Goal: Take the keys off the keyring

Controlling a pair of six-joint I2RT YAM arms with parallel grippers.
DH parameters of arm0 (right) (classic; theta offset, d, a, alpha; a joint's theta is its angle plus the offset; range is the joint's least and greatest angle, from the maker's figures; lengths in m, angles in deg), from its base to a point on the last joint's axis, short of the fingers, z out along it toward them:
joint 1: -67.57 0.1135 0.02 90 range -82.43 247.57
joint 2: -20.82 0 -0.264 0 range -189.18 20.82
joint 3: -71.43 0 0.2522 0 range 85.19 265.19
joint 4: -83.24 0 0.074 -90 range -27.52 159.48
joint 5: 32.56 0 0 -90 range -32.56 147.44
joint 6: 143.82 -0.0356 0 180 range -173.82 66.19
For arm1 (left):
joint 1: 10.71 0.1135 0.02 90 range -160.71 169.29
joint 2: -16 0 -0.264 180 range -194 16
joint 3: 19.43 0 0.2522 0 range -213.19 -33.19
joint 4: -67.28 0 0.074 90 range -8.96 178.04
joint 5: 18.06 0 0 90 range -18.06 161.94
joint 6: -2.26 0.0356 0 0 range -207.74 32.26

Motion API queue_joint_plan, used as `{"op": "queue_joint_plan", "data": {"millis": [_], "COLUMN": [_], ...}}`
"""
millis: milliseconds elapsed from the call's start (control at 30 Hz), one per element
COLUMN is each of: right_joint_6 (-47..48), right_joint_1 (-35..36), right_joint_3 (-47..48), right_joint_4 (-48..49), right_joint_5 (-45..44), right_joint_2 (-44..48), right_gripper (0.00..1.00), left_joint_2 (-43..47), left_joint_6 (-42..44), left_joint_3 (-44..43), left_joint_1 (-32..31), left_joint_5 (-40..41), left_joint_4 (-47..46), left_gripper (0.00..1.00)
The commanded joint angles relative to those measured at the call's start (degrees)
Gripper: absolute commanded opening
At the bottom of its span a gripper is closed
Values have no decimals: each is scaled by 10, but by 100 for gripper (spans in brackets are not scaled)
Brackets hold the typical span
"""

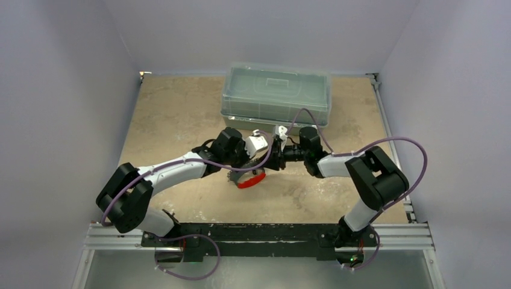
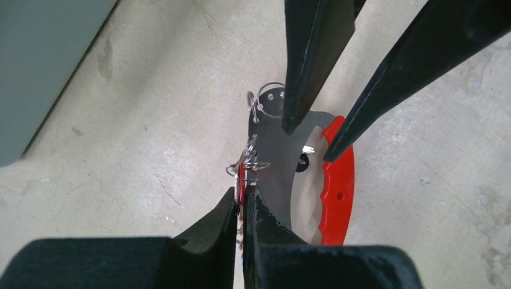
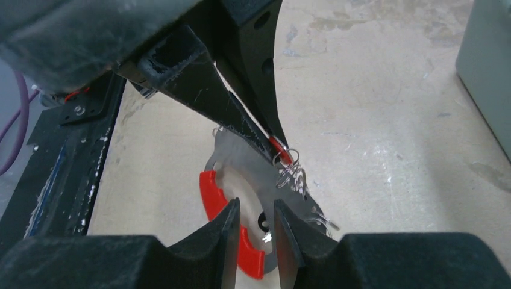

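The keyring [image 2: 337,180] is a dark grey crescent with a red outer edge, near the table's middle in the top view [image 1: 250,180]. Its thin metal loop [image 2: 269,91] sticks out at the far end. Small silvery rings and keys [image 2: 248,161] bunch at its inner edge. My left gripper [image 2: 244,201] is shut on the red-headed key [image 2: 241,180]. My right gripper [image 3: 256,220] is open, its fingertips [image 2: 290,123] standing over the crescent's flat part. In the right wrist view the left fingers [image 3: 241,120] pinch the red key [image 3: 279,144] above the rings [image 3: 292,176].
A large clear plastic box [image 1: 276,96] stands at the back of the tan table [image 1: 175,114], just behind both wrists. Its wall shows in the left wrist view [image 2: 36,66]. The black base rail [image 1: 259,232] runs along the near edge.
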Motion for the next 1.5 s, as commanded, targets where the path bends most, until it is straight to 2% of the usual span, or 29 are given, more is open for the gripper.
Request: {"op": "queue_joint_plan", "data": {"millis": [0,67,367,1067,1467], "right_joint_6": [-123,-153,-132,-53,-50], "right_joint_1": [7,10,24,58,65], "right_joint_3": [-41,-48,-65,-62,-54], "right_joint_4": [244,306,377,329,326], "right_joint_5": [-23,-22,-48,-107,-118], "right_joint_2": [-34,-57,-97,-110,-117], "right_gripper": [31,31,31,29,23], "left_joint_2": [7,10,15,24,31], "left_joint_6": [-32,-37,-47,-52,-55], "left_joint_3": [-18,-17,-11,-7,-5], "left_joint_1": [6,7,16,27,32], "left_joint_5": [-38,-42,-54,-62,-73], "left_joint_4": [-12,-14,-19,-24,-22], "left_gripper": [0,0,0,0,0]}}
